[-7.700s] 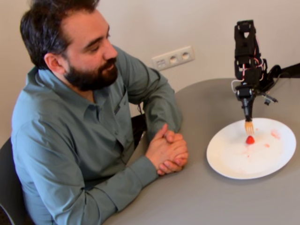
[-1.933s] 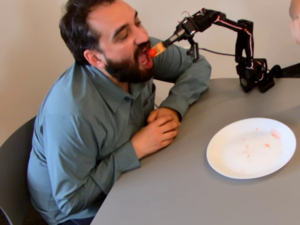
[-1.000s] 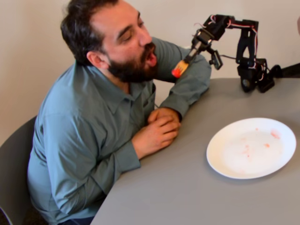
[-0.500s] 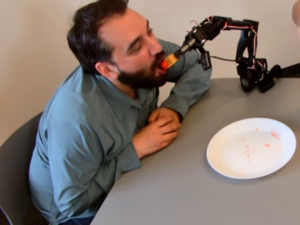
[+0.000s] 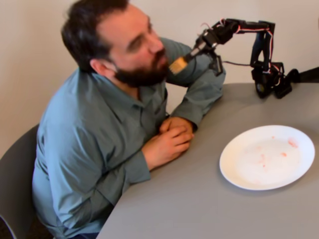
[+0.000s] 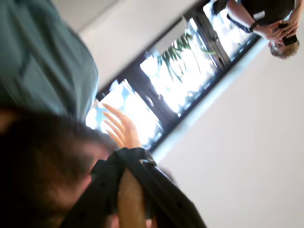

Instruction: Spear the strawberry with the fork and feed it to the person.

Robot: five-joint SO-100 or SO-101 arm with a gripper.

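The person (image 5: 99, 124), a bearded man in a grey-green shirt, sits at the left of the fixed view and leans toward the arm. The fork's tan head (image 5: 178, 64) is right at his mouth. My gripper (image 5: 202, 47) is shut on the fork and held high above the table. In the wrist view the black jaws close around the tan fork (image 6: 129, 197), with its prongs (image 6: 119, 127) pointing up beside the man's blurred dark hair (image 6: 42, 161). The strawberry is not visible in either view.
A white plate (image 5: 234, 167) with faint pink smears lies on the grey table (image 5: 199, 209) at the right. The arm's base (image 5: 269, 79) stands at the table's far edge. The man's clasped hands (image 5: 169, 139) rest on the table. Another person (image 6: 273, 23) shows in the wrist view.
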